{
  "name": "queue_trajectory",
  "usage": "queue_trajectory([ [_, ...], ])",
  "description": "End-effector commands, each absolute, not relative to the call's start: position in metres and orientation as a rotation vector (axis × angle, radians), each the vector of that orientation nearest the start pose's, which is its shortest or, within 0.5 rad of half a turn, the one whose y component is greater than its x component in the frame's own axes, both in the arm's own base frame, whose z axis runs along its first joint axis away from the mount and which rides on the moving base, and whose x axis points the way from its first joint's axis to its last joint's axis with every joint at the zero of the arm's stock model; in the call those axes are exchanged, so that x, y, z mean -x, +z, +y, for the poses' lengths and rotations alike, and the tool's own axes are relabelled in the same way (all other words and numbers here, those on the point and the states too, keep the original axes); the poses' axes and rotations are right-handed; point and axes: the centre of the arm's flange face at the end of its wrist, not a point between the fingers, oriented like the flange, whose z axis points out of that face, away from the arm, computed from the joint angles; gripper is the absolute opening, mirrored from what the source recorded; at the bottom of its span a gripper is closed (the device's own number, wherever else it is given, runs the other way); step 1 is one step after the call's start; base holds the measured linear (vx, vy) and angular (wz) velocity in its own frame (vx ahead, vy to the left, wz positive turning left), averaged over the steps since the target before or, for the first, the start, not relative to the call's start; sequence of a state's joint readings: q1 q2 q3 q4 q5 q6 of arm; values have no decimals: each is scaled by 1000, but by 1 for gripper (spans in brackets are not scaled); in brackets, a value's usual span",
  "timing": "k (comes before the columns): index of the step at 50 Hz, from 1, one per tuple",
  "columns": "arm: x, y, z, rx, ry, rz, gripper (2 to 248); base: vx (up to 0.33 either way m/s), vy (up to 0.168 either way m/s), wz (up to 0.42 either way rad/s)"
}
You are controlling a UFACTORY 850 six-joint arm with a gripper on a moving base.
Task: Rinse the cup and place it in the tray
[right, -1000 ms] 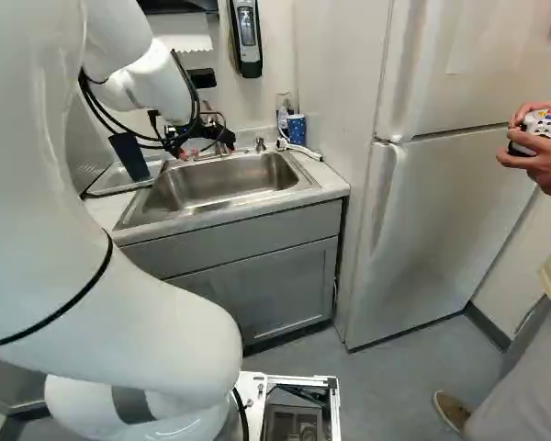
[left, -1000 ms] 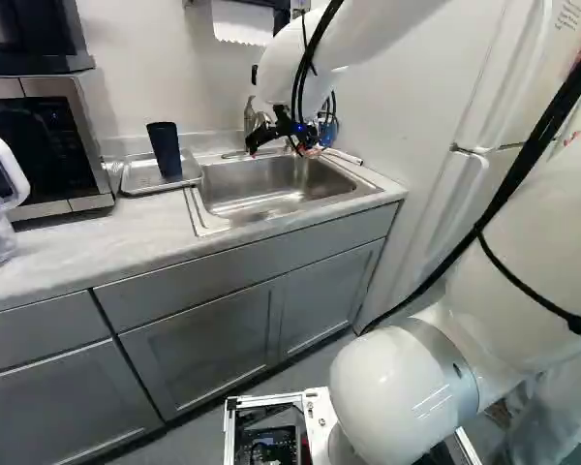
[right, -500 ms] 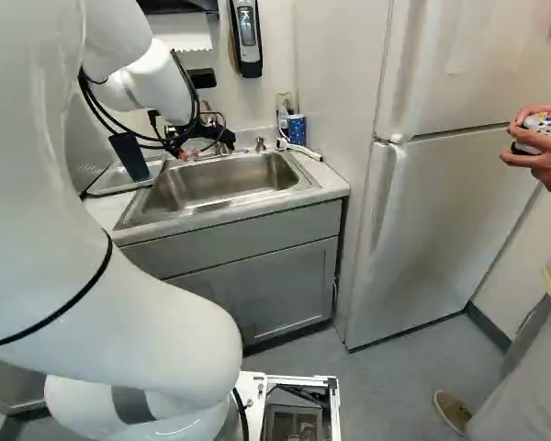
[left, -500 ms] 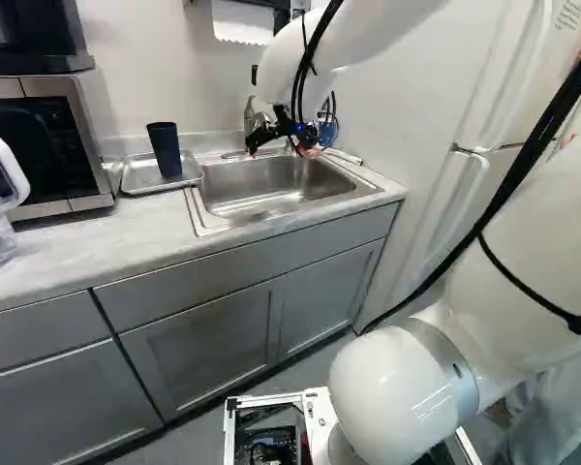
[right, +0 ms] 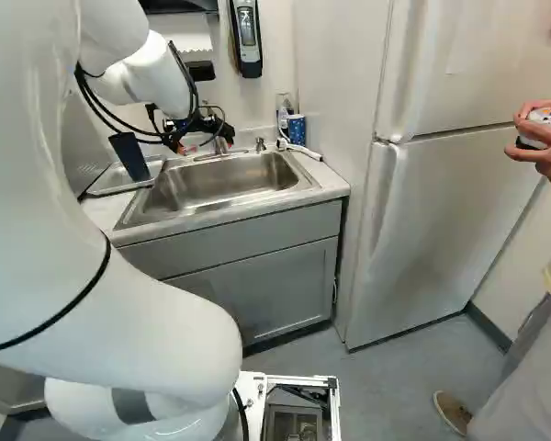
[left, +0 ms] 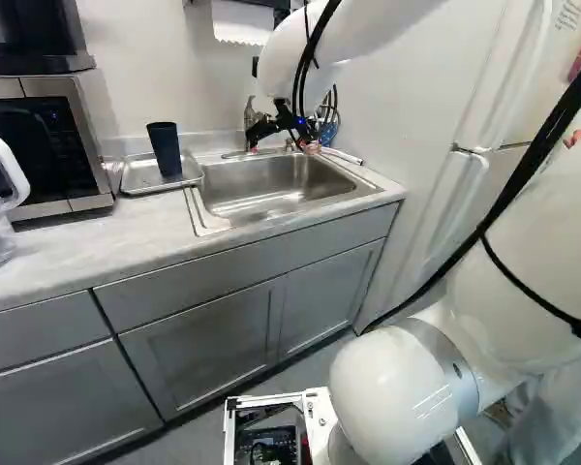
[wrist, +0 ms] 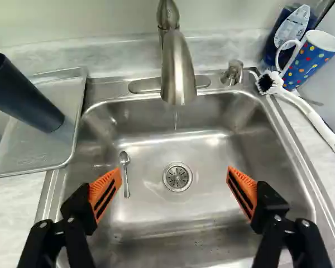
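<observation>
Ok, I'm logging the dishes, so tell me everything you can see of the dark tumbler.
The dark blue tumbler is tall and plain, wider at the open mouth and narrower at the base, with no handle in sight; it looks like plastic. It stands upright, mouth up, on the metal tray beside the sink. Only the tray is seen touching it; the open gripper is over the sink, away from it. Whether it holds anything cannot be told.

Saw 1 dark, tapered cup [left: 165,150] standing upright, mouth up, in 1 shallow silver tray [wrist: 28,152] with a raised rim, lying flat on the bench [left: 116,232] beside the sink [wrist: 212,148].
</observation>
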State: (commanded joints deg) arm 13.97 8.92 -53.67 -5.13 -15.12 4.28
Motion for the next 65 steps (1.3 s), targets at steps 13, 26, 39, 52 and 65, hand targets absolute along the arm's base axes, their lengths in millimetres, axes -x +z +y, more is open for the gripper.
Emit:
queue_trajectory([
  [13, -439, 643, 107, 2729, -1323, -319, 247, 0, 0, 0],
  [26, -444, 663, 105, 2643, -1435, -257, 247, 0, 0, 0],
  [39, -465, 684, 101, 2556, -1539, -170, 247, 0, 0, 0],
  [52, -492, 706, 103, 2455, -1640, -98, 247, 0, 0, 0],
  [65, -520, 715, 108, 2394, -1697, -60, 247, 0, 0, 0],
])
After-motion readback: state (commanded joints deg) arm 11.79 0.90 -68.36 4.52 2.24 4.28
